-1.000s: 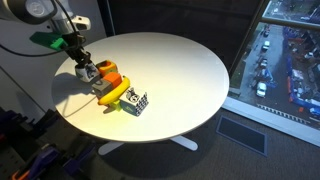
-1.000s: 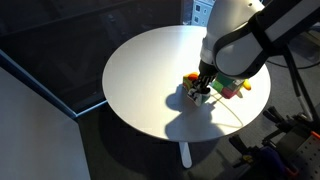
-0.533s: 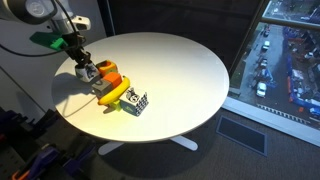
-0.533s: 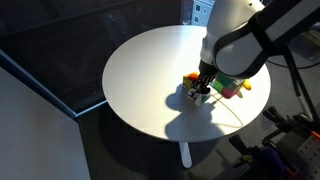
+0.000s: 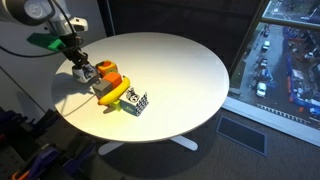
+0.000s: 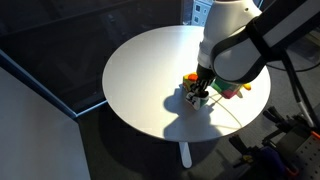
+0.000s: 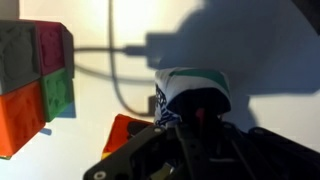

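Note:
My gripper (image 5: 82,68) hangs over the edge of a round white table (image 5: 185,70), right beside an orange block (image 5: 108,72) and a yellow curved piece (image 5: 116,95). A black-and-white checkered cube (image 5: 137,103) lies just past them. In the wrist view the gripper (image 7: 190,122) appears shut on a small white object with a green top and blue print (image 7: 190,92). A cube of grey, pink, green and orange blocks (image 7: 35,80) sits to its left. In an exterior view the gripper (image 6: 201,93) is low among the coloured pieces (image 6: 232,88), and the arm hides most of them.
The thin shadow of the arm's cable (image 7: 120,80) runs over the table top (image 6: 150,70). A large window (image 5: 285,50) stands beyond the table. Wires and gear (image 5: 30,150) lie on the floor under the table edge by the arm.
The gripper has shifted very slightly; the objects on the table have not moved.

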